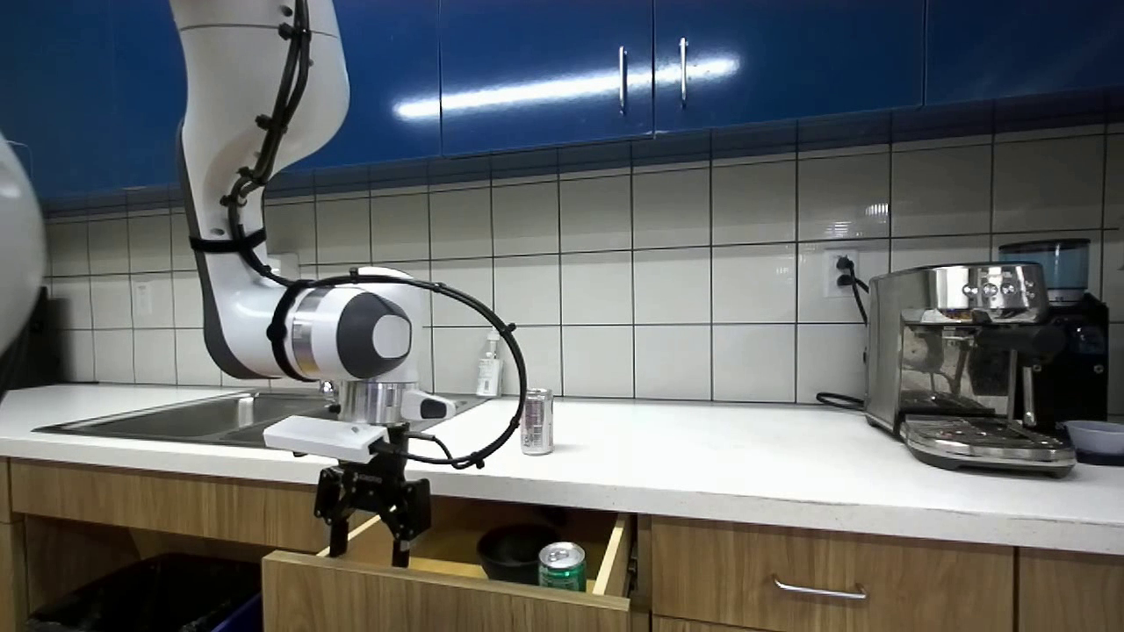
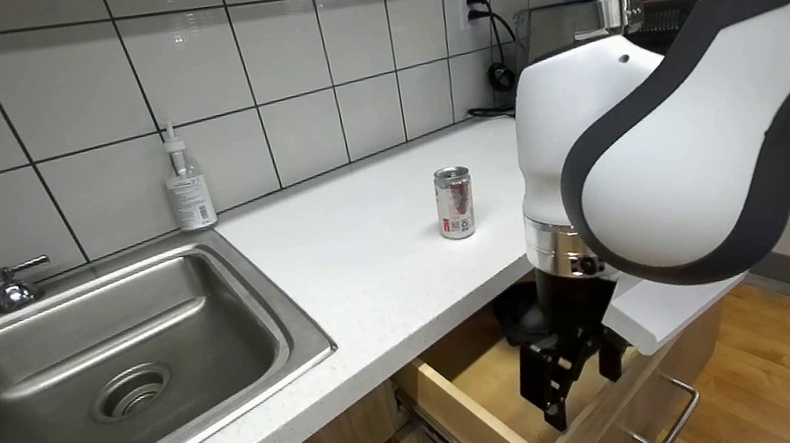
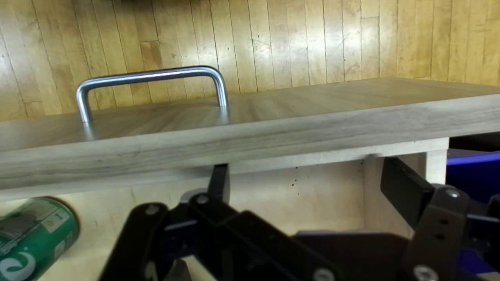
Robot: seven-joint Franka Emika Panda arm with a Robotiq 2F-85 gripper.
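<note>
Wooden drawer (image 2: 465,415) beneath spread hand (image 1: 370,555), front panel (image 1: 439,604) just beside; green can (image 3: 37,238) apart.

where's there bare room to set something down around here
The widest bare counter lies between the silver can and the coffee machine; a smaller patch lies between that can and the sink. The drawer is crowded by the dark bowl and green can, and the gripper hangs open just behind the drawer's front panel.

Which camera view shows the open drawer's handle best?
The wrist view, because the handle appears there whole, large and unobstructed. In an exterior view, the handle looks smaller, near the bottom edge. Elsewhere, it is not visible.
</note>
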